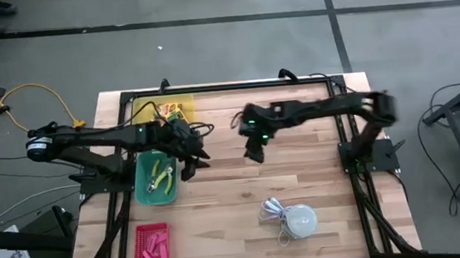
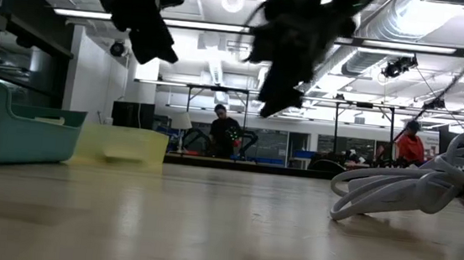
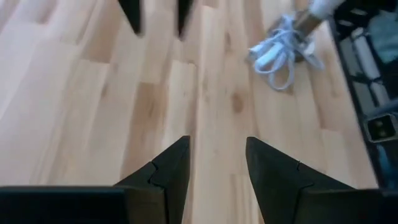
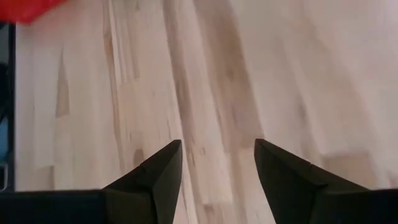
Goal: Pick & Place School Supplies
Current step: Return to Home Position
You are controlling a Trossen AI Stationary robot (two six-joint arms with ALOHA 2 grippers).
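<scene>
In the high view, the small yellow-and-green boxes (image 1: 172, 111) lie in a yellow tray (image 1: 146, 109) at the far left. The lime-green-handled tool (image 1: 162, 175) lies in a teal tray (image 1: 144, 195). The pink eraser blocks (image 1: 154, 251) sit in a red tray (image 1: 143, 233) at the near left. My left gripper (image 1: 195, 161) (image 3: 217, 163) hovers open over bare wood just right of the teal tray. My right gripper (image 1: 254, 152) (image 4: 217, 160) hovers open over the table's middle. Both are raised above the table in the low view and hold nothing.
A white dome (image 1: 300, 220) with a coiled white cord (image 1: 272, 210) (image 2: 412, 188) (image 3: 277, 50) lies near the table's near right. The teal tray (image 2: 13, 132) and yellow tray (image 2: 125, 146) stand at the left. Bare wood lies between the grippers. People stand far behind the table.
</scene>
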